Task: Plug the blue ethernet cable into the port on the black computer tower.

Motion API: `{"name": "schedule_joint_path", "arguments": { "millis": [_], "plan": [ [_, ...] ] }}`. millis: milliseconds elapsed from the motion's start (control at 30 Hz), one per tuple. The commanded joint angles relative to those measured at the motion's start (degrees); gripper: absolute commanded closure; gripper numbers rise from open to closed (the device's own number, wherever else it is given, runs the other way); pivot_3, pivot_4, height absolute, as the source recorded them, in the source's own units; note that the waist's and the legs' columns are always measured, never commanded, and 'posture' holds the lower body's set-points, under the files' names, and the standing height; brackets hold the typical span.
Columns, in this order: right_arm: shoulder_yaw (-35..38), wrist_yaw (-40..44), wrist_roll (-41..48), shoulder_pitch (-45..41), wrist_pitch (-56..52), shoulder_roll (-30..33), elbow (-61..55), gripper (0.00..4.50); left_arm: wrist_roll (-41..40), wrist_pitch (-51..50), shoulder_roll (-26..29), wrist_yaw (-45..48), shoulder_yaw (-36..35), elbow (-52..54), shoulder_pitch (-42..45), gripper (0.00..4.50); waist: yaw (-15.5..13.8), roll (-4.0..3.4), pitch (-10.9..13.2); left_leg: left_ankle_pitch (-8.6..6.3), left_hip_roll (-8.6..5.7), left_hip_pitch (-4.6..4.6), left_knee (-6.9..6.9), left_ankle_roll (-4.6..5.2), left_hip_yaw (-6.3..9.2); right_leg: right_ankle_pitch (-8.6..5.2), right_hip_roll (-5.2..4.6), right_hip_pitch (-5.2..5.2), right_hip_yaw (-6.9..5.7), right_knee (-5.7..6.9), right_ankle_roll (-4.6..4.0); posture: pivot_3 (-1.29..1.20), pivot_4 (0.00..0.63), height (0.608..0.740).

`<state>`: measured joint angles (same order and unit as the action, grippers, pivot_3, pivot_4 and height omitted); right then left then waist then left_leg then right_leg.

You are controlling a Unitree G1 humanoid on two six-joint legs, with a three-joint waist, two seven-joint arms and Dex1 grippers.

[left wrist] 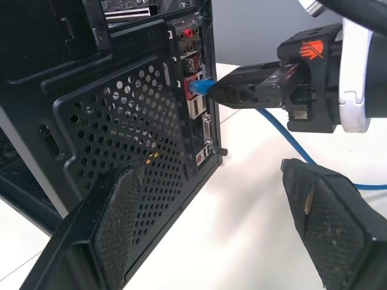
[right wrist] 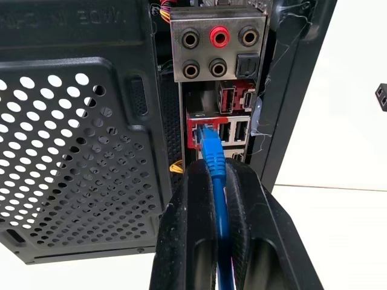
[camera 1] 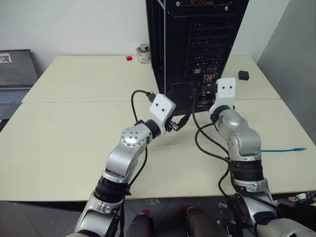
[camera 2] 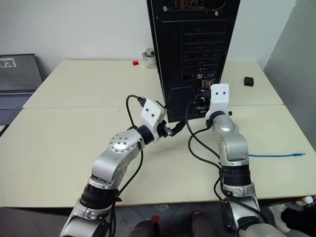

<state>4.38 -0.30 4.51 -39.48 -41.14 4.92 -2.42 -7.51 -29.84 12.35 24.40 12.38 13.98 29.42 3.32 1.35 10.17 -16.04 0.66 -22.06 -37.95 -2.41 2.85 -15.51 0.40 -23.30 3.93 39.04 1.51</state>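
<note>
Closed tight on the blue cable (right wrist: 216, 181), the right gripper (right wrist: 213, 175) holds its plug at the red-framed port (right wrist: 202, 128), at six o'clock under the audio jacks (right wrist: 219, 53) of the tower (camera 1: 197, 44), while the left gripper (left wrist: 205, 235) waits open and empty; insertion seems nearly finished, needing a last straight push.

An office-like lab or test room. Two pale cream rectangular tables (camera 1: 74, 148) stand pushed together against a plain white wall (camera 1: 74, 24). A tall black metal computer tower (camera 2: 197, 54) stands on them with its rear panel showing, and an open grey laptop (camera 1: 15, 74) sits at the left edge.
</note>
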Motion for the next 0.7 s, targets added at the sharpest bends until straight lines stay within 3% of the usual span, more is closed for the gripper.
{"name": "schedule_joint_path", "arguments": {
  "millis": [33,333,400,700],
  "plan": [
    [0.19,-0.22,-0.47,-3.54,3.71,0.58,-0.35,4.5,0.41,0.32,-0.04,0.06,0.18,2.47,1.08,0.66,0.04,0.0,0.0,0.0,0.0,0.0,0.0,0.0,-0.02,0.0,0.0,0.0,0.02,0.0,0.0,0.0,0.15,0.74],
    [-0.04,1.89,0.01,-2.89,4.69,2.02,0.3,4.5,0.41,0.28,0.21,-0.01,0.16,2.8,0.56,0.66,0.11,0.0,0.0,0.0,0.0,0.03,-0.02,0.0,-0.04,0.01,0.02,0.0,0.06,0.01,0.02,0.0,0.15,0.74],
    [-0.23,3.33,0.4,-1.71,4.68,2.92,-0.58,3.82,0.51,0.33,0.53,0.06,0.05,2.74,0.44,0.64,0.13,0.0,0.0,0.0,0.0,0.03,-0.02,0.0,-0.05,0.01,0.02,0.0,0.06,0.01,0.02,0.0,0.15,0.74],
    [0.16,7.75,1.5,1.81,3.2,7.34,-3.89,1.92,0.77,0.11,2.8,1.03,-0.08,1.37,1.88,0.64,-0.32,0.0,0.0,0.0,-0.04,-0.09,0.02,0.0,-0.01,0.01,-0.04,-0.02,0.02,-0.09,0.02,0.0,0.15,0.74]
  ]
}}
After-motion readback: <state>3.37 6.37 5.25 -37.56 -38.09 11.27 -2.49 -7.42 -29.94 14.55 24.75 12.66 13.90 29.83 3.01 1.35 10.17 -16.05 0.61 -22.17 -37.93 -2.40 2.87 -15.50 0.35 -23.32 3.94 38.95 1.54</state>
